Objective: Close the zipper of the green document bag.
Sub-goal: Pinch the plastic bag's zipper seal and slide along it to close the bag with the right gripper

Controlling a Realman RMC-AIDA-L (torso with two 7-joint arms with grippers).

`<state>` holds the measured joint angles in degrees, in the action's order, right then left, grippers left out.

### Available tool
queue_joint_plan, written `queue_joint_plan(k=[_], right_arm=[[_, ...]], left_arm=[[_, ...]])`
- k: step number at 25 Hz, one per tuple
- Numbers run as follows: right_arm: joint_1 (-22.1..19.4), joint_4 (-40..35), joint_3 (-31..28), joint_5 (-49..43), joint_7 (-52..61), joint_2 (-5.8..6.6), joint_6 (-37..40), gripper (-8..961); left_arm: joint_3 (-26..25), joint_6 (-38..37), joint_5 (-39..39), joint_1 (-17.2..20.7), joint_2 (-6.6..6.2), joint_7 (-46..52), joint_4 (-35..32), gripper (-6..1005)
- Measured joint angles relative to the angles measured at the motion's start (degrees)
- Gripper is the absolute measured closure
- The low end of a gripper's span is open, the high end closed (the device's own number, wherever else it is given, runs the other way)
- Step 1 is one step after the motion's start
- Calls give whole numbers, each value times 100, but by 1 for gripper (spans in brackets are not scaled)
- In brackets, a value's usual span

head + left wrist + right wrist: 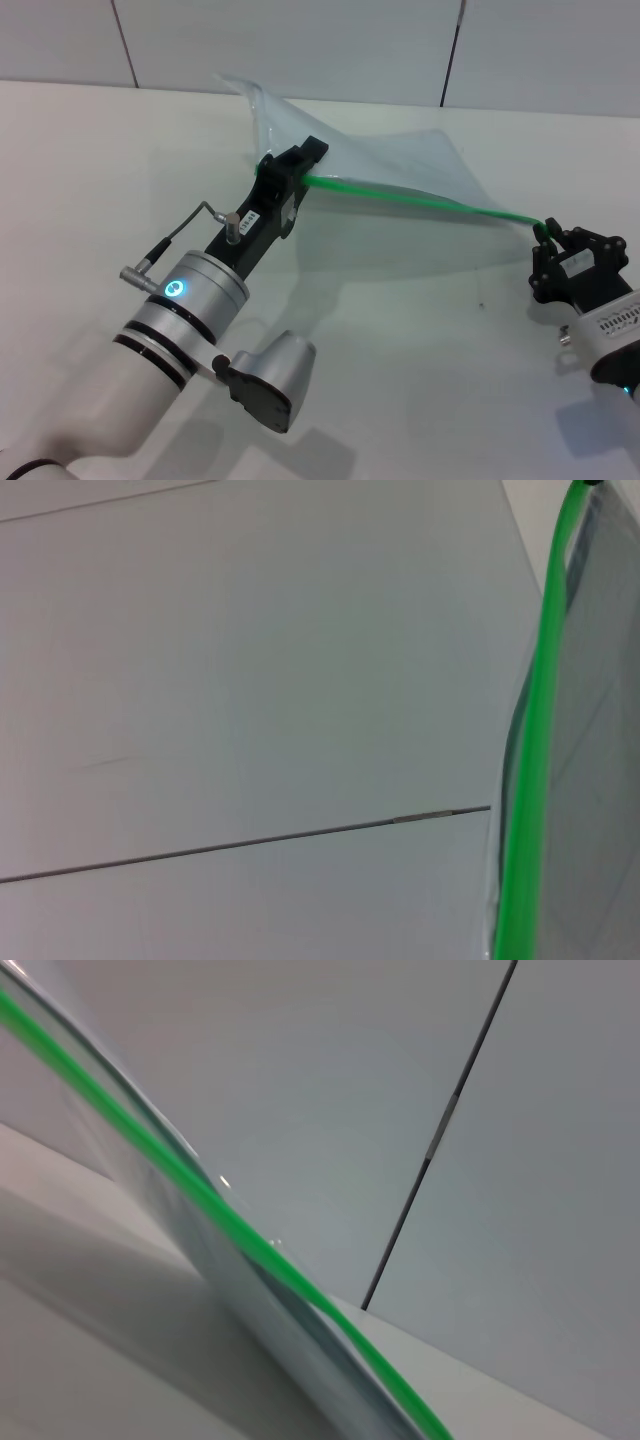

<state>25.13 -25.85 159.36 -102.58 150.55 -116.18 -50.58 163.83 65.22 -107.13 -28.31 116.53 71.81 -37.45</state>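
The green document bag [400, 160], a translucent pale pouch, hangs lifted above the table, stretched between both grippers. Its zipper [420, 197] runs as a thin bright green strip along the front edge. My left gripper [297, 172] is shut on the left end of that edge. My right gripper [545, 232] is shut on the strip's right end; the slider tab cannot be made out there. The left wrist view shows the zipper [530, 780] beside the pouch sheet [600, 730]. In the right wrist view the zipper [200, 1185] crosses diagonally along the bag [270, 1310].
The white table [400, 350] lies below the bag, with the bag's shadow on it. A grey panelled wall [300, 40] with dark seams stands just behind the bag's far corner.
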Motion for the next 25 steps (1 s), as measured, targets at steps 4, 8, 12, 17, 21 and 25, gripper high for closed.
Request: queue_joint_plan(k=[4,8,12,17,21,25], right_arm=[[0,36,-12,0,16,0,13,872],[0,60,-16,1,30,-1,66,873],[0,67,-18,1,34,-1,66,872],[0,54,-21,3,4,0,43,868],[5,45,-22,14,-11,-3,29,864],[11,35,-33,39,-14,-13,6,861]], left_arm=[[0,0,0,2,1,0,8,884],[1,-1,0,1,1,-2,10,884],[1,-1,0,5,1,-7,16,883],[0,10,-6,9,0,-5,19,883],[-3,68,-153,24,-1,8,29,882],[-3,71,-217,33,0,86,36,882]])
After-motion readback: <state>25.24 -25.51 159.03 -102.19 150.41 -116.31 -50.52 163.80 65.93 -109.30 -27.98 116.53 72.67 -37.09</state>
